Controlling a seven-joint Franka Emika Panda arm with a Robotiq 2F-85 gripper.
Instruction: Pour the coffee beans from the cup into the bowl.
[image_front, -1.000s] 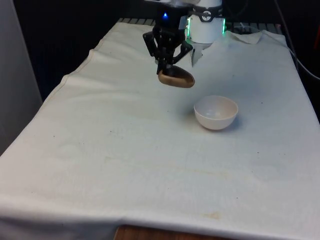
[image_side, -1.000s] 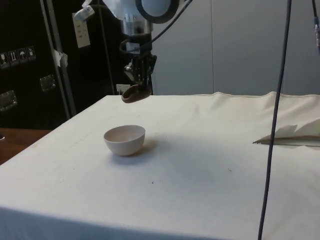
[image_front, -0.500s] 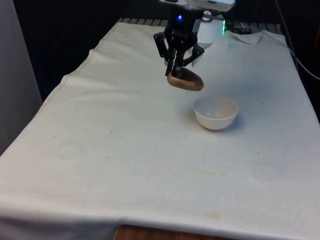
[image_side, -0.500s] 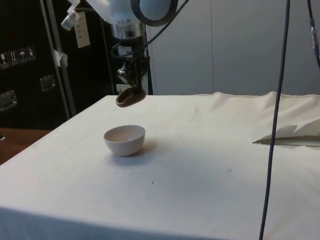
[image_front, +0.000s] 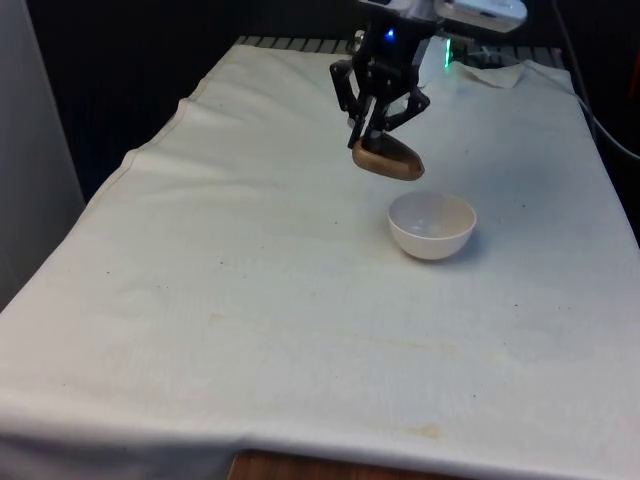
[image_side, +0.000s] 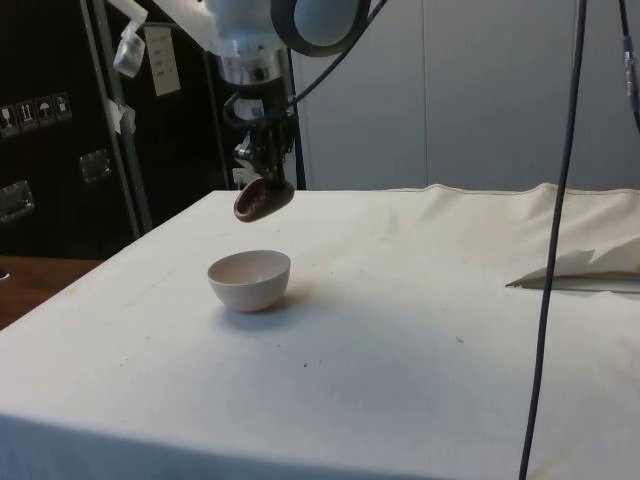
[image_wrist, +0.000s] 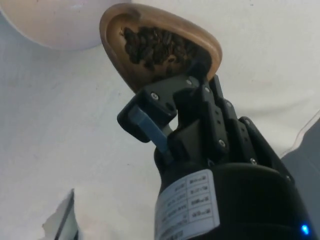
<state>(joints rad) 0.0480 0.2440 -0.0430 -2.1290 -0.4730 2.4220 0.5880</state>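
Front view: claw (image_front: 377, 140) clamped on brown cup (image_front: 387, 159) of beans (image_wrist: 155, 46), beside not over bowl (image_front: 431, 226), so tipping now risks spilling onto table (image_front: 250, 300).

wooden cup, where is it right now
The gripper holds the wooden cup in the air, just to the front view's left of the white bowl, not yet over it.

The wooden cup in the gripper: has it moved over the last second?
Yes. In the front view the wooden cup, held by the gripper, has shifted toward that view's right, closing on the unmoved white bowl.
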